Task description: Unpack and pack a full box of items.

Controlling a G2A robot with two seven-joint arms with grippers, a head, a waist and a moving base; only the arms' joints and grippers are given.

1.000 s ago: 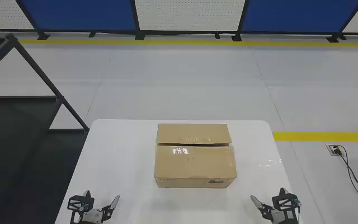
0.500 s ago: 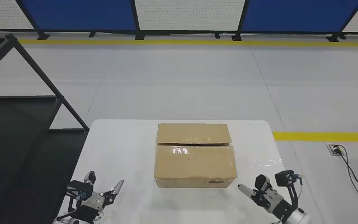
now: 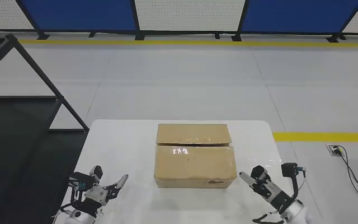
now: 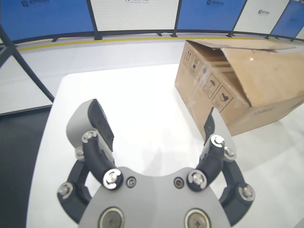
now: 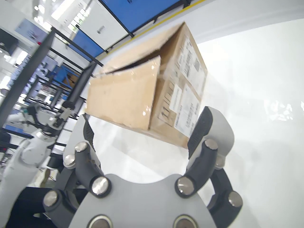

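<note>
Contents being hidden by box (image 3: 194,155) flaps — gap seen from wrist views; left gripper (image 4: 154,110) at seven o'clock, right gripper (image 5: 146,116) at five — both being held apart.

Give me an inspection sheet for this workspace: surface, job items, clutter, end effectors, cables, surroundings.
Surface: white table, glossy.
Job's things: cardboard box at mid-table, top flaps folded down with a gap at the seam, nothing touching it.
Clutter: nothing seen.
End effectors: left end effector and right end effector both open, one on each side of the box, apart from it.
Cables: one cable on the floor beside the table.
Surroundings: blue and white partitions, yellow floor line, black frame.
</note>
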